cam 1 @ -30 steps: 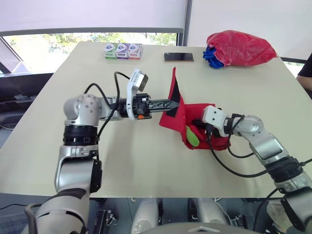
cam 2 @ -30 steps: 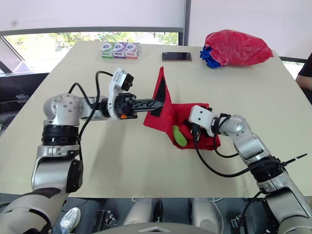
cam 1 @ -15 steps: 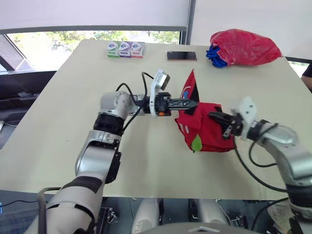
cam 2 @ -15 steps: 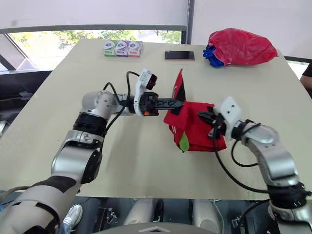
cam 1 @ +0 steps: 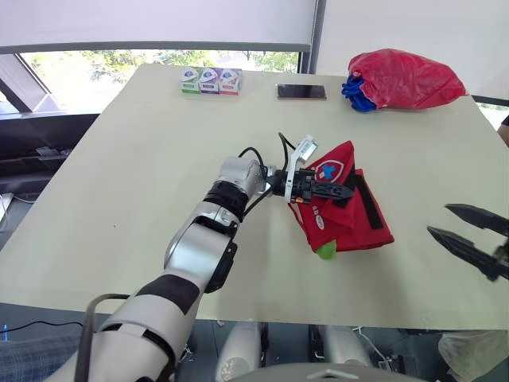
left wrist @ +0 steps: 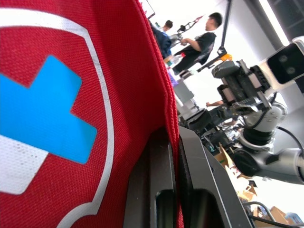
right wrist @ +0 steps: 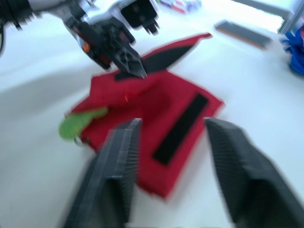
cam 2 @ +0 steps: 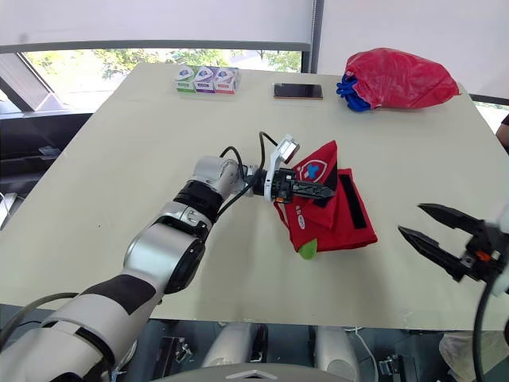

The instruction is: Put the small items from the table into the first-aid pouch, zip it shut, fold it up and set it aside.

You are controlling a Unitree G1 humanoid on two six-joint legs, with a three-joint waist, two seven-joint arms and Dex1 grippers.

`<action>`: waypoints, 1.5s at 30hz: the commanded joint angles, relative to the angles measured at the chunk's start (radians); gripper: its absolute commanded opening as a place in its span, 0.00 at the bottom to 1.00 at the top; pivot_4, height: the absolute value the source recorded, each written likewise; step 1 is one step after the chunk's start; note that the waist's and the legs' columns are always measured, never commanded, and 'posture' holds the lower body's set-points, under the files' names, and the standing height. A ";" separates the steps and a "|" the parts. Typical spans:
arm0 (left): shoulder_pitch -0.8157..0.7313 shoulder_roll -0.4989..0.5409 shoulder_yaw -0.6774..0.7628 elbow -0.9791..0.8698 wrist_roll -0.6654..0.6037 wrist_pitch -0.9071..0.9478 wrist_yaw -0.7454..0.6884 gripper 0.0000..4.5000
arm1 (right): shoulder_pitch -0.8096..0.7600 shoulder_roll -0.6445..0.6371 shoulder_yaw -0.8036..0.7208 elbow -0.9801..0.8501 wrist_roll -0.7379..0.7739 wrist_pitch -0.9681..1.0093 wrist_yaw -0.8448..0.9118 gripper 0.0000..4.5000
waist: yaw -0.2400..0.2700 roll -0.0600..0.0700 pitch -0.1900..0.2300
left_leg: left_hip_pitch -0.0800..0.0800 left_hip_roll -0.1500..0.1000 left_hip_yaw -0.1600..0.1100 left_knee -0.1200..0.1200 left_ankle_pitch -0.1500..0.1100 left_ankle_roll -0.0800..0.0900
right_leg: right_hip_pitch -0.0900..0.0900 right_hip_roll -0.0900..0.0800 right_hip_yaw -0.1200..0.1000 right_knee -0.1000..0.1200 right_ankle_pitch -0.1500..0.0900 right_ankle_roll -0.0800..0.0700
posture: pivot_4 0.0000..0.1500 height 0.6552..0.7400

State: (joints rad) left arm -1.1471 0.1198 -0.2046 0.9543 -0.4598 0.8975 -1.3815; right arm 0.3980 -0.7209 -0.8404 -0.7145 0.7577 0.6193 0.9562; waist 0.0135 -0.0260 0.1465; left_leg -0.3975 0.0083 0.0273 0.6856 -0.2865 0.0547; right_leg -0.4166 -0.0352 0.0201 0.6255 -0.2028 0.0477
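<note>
Red pouch (cam 1: 342,224) pinched by left hand (cam 1: 343,192), people (left wrist: 202,40) behind in wrist view; right hand (cam 2: 411,219) spread.

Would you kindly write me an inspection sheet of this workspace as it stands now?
Surface: pale table, no spills seen.
Job's things: red first-aid pouch lies mid-table, partly folded, its emblem flap raised; a green tab sticks out at the near edge; zip state cannot be told.
Clutter: three small boxes, phone and red bag with blue cord, all along the far edge.
Grippers: left gripper shut on the pouch's flap; right gripper open, clear of the pouch.
Cables: black cable loops at the left wrist.
Surroundings: window beyond the table; people in the background.
</note>
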 commanded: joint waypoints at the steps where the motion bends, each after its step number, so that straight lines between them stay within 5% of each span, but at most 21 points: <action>1: -0.036 -0.022 0.006 0.036 0.043 -0.064 -0.050 0.00 | 0.014 0.015 -0.034 0.032 -0.005 -0.083 0.020 0.98 | -0.001 0.000 0.000 | 0.000 0.000 0.000 0.000 0.000 0.000 | 0.000 0.000 0.000 0.000 0.000 0.000 | 1.00 1.00; 11: -0.041 -0.036 0.042 0.057 0.106 -0.135 -0.086 0.00 | 0.026 0.040 0.025 0.135 -0.023 -0.208 0.050 0.98 | 0.000 0.000 0.000 | 0.000 0.000 -0.001 0.000 0.000 0.000 | 0.000 0.000 0.000 0.000 0.000 0.000 | 1.00 1.00; 12: -0.039 -0.035 0.040 0.053 0.112 -0.137 -0.096 0.15 | 0.025 0.039 0.027 0.146 -0.024 -0.217 0.053 1.00 | 0.000 0.001 0.000 | 0.000 0.000 -0.001 0.000 0.000 0.000 | 0.000 0.000 0.000 0.000 0.000 -0.001 | 1.00 1.00; 15: -0.031 -0.034 0.043 0.037 0.118 -0.145 -0.129 0.38 | 0.029 0.038 0.032 0.170 -0.033 -0.243 0.063 1.00 | 0.000 0.001 0.000 | 0.000 0.000 -0.001 0.000 0.000 0.000 | 0.000 0.000 -0.001 0.000 0.000 0.000 | 1.00 1.00; 17: -0.021 -0.031 0.048 0.011 0.110 -0.150 -0.156 0.44 | 0.033 0.038 0.032 0.176 -0.033 -0.252 0.066 1.00 | 0.000 0.001 0.000 | 0.000 0.000 -0.001 0.000 0.000 0.000 | 0.000 0.000 -0.001 0.000 0.000 -0.001 | 1.00 1.00; 18: -0.016 -0.033 0.060 -0.003 0.099 -0.151 -0.155 0.59 | 0.035 0.038 0.030 0.177 -0.032 -0.254 0.067 1.00 | 0.000 0.001 0.000 | 0.000 0.000 -0.001 0.000 0.000 0.000 | 0.000 0.000 -0.001 0.000 0.000 -0.001 | 1.00 1.00; 20: -0.004 -0.036 0.071 -0.024 0.097 -0.172 -0.152 0.67 | 0.040 0.039 0.031 0.181 -0.032 -0.262 0.067 1.00 | 0.000 0.001 0.000 | 0.000 0.000 -0.001 0.000 0.000 0.000 | 0.000 0.000 -0.001 0.000 0.000 -0.001 | 1.00 1.00; 23: 0.010 -0.048 0.071 -0.026 0.117 -0.218 -0.122 0.98 | 0.042 0.039 0.035 0.184 -0.031 -0.267 0.064 1.00 | 0.000 0.001 0.000 | 0.000 0.001 -0.001 0.000 0.000 0.000 | 0.000 0.000 -0.001 0.000 0.000 -0.001 | 1.00 1.00; 24: 0.011 -0.055 0.076 -0.017 0.117 -0.220 -0.107 0.99 | 0.041 0.040 0.039 0.185 -0.032 -0.268 0.062 1.00 | 0.000 0.001 0.000 | 0.000 0.001 -0.001 0.000 0.000 0.000 | 0.000 0.000 -0.001 0.000 0.000 -0.001 | 1.00 1.00; 38: 0.018 -0.145 0.161 0.023 0.152 -0.454 0.046 0.99 | 0.061 0.042 0.041 0.178 -0.029 -0.278 0.051 1.00 | 0.001 0.001 0.000 | 0.000 0.000 -0.001 0.000 0.000 0.000 | 0.000 0.000 -0.001 0.000 0.000 0.000 | 1.00 1.00; 41: 0.029 -0.169 0.131 0.029 0.203 -0.565 0.082 0.84 | 0.065 0.046 0.044 0.173 -0.030 -0.282 0.046 1.00 | 0.001 0.001 0.000 | 0.000 0.000 -0.001 0.000 0.000 0.000 | 0.000 0.000 -0.001 0.000 0.000 0.000 | 1.00 1.00; 45: 0.058 -0.192 0.076 0.040 0.278 -0.686 0.100 0.45 | 0.069 0.050 0.049 0.170 -0.033 -0.290 0.039 1.00 | 0.001 0.001 0.000 | 0.000 0.000 -0.001 0.000 0.000 0.000 | 0.000 0.000 -0.001 0.000 0.000 0.000 | 1.00 1.00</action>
State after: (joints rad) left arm -1.0925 -0.0580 -0.1028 0.9958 -0.2134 0.2726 -1.2860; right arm 0.4634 -0.6713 -0.7826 -0.5251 0.7149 0.3482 0.9980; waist 0.0148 -0.0250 0.1465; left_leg -0.3974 0.0086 0.0261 0.6856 -0.2866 0.0546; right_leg -0.4161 -0.0354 0.0195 0.6254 -0.2028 0.0476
